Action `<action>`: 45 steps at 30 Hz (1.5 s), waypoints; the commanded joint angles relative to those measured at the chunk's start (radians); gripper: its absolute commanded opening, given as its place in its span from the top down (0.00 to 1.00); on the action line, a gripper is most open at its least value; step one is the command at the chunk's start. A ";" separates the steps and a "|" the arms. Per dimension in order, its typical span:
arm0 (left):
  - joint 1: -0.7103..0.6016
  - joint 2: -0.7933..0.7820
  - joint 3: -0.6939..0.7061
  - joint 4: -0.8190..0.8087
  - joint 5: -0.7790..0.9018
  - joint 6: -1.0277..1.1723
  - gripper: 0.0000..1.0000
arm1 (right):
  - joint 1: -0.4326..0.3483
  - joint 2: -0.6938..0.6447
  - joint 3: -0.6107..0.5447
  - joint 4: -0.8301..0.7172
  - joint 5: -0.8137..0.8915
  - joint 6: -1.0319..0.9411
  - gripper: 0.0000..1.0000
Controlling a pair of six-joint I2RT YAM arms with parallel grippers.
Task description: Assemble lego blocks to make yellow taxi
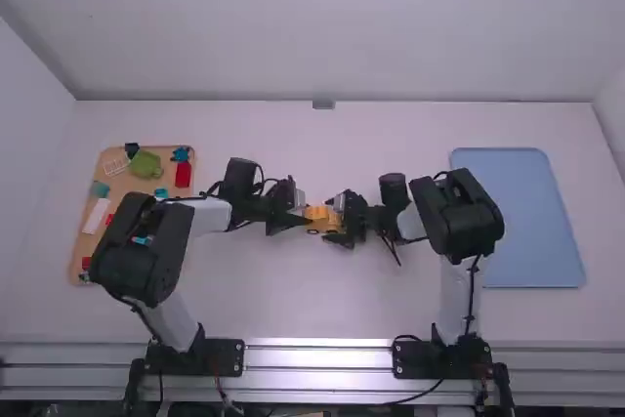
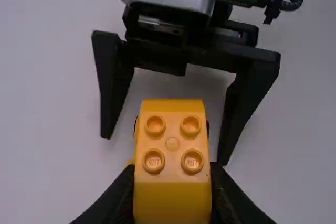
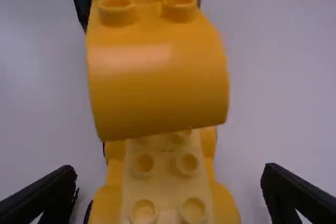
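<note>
Partly behind left arm [image 1: 146, 261] — crowded tan tray [image 1: 122, 186]

A curved yellow four-stud block [image 2: 172, 148] is gripped by the left jaws [image 1: 303, 218], over a studded, wheeled yellow base [image 3: 167, 182].

Free room spans the table [image 1: 376, 134] beyond both grippers and, on the near side, between left arm [image 1: 146, 251] and right arm [image 1: 459, 217]; gaps flank the base [image 3: 163, 182] within the right gripper's [image 1: 337, 221] spread fingers; the block [image 2: 172, 145], in the left gripper [image 1: 302, 217], obstructs part from above.
</note>
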 commanded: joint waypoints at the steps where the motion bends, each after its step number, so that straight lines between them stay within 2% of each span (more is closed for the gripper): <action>1: -0.002 0.026 0.000 0.015 0.031 -0.010 0.90 | 0.010 0.016 0.023 -0.034 0.018 -0.043 0.13; 4: -0.002 0.042 0.000 0.039 0.057 -0.010 0.90 | 0.009 0.016 0.029 -0.067 0.015 -0.100 0.22; 6: -0.007 0.054 0.000 0.047 0.052 -0.010 0.90 | 0.001 0.016 0.029 -0.066 0.014 -0.091 0.33; 9: -0.017 0.069 0.000 0.071 0.052 -0.010 0.90 | 0.000 0.016 0.028 -0.068 0.011 -0.092 0.44; 13: -0.022 0.073 0.001 0.080 0.044 -0.005 0.90 | 0.009 0.016 0.026 -0.067 0.003 -0.100 0.56; 40: -0.063 0.075 0.000 0.005 -0.003 0.036 0.90 | 0.009 0.016 0.024 -0.153 -0.060 -0.172 0.51; 45: -0.065 0.075 0.000 -0.019 -0.068 0.035 0.93 | 0.008 0.016 0.024 -0.153 -0.061 -0.172 0.51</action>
